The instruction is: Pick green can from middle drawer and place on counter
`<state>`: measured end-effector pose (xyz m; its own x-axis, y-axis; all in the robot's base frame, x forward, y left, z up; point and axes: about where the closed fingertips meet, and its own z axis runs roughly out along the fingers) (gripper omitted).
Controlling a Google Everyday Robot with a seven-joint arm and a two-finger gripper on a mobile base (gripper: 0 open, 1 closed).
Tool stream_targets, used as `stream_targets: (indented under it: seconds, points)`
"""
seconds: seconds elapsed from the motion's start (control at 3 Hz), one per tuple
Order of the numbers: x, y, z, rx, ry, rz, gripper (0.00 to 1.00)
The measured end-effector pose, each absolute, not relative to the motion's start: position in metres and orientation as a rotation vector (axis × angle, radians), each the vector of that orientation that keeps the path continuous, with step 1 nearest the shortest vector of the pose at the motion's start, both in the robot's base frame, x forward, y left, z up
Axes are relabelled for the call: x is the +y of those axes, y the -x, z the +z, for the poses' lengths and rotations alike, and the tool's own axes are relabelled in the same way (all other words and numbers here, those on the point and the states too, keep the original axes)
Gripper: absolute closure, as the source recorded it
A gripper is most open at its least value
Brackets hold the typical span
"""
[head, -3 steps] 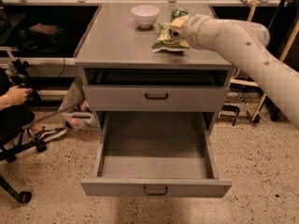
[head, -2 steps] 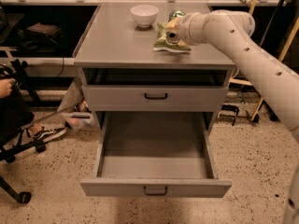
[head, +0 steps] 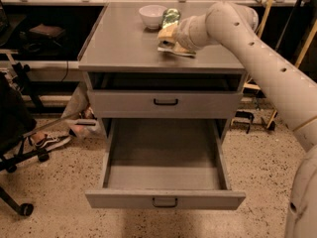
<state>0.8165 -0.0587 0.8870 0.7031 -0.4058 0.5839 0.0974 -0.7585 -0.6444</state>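
- A grey drawer cabinet stands on a speckled floor, seen from the front and slightly above.
- The robot's pale arm [head: 257, 58] comes in from the right and reaches across the desk [head: 124, 38], the cabinet's flat grey top.
- The claw [head: 167, 33] is over the middle of the desk, pointing left. Whether it is spread wide or closed cannot be told.
- The green can [head: 171, 18] is on the far part of the desk, just beyond the tip of the claw. It cannot be told whether the two touch.
- A white bowl [head: 152, 15] sits just left of the can.
- A flat green-and-white snack bag [head: 177, 49] lies on the desk beneath the claw and wrist.
- The middle drawer [head: 163, 157] is pulled far out toward the viewer, its plain grey floor in full view and a small dark handle on its front.
- Above it, another drawer front [head: 166, 103] with a like handle is closed.
- At the left edge are a dark wheeled chair [head: 15, 133] and a shoe [head: 47, 142] on the floor.
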Motion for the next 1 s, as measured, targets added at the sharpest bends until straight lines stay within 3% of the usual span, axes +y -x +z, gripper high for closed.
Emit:
stream_targets:
  seconds: [0.33,1.0]
  points:
    - [-0.0563,-0.8165,0.8839,0.177,2.260,-0.995,0.82]
    - [-0.0559,-0.8165,0.8836,0.178,2.260,-0.994,0.36]
